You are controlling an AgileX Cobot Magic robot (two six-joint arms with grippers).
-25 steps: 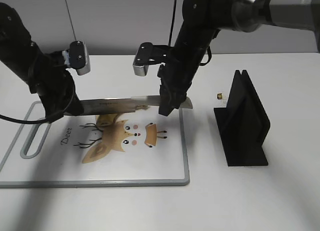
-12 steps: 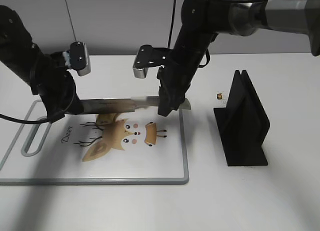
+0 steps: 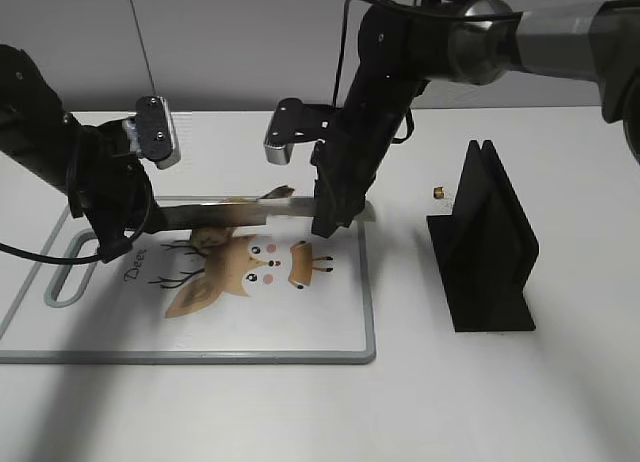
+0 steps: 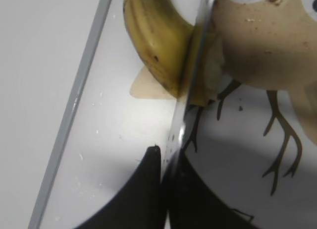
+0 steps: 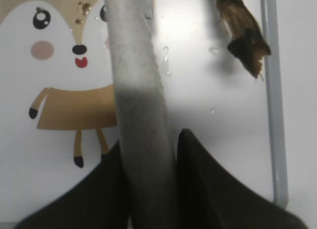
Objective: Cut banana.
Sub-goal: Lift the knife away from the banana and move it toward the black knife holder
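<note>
Knife held level over the far edge of the board, gripped at both ends. Left gripper jaws clamped on the blade end near the board's far left corner; in the left wrist view the blade runs edge-on between its dark fingers. Right gripper jaws closed on the handle near the board's far right corner; handle sits tight between the fingers. Banana lies on the board along its far edge, beneath the blade, which is sunk into it, pale flesh exposed at the cut. Stem close to the board's rim. Black stand upright on the surface, apart from the board's right edge.
</note>
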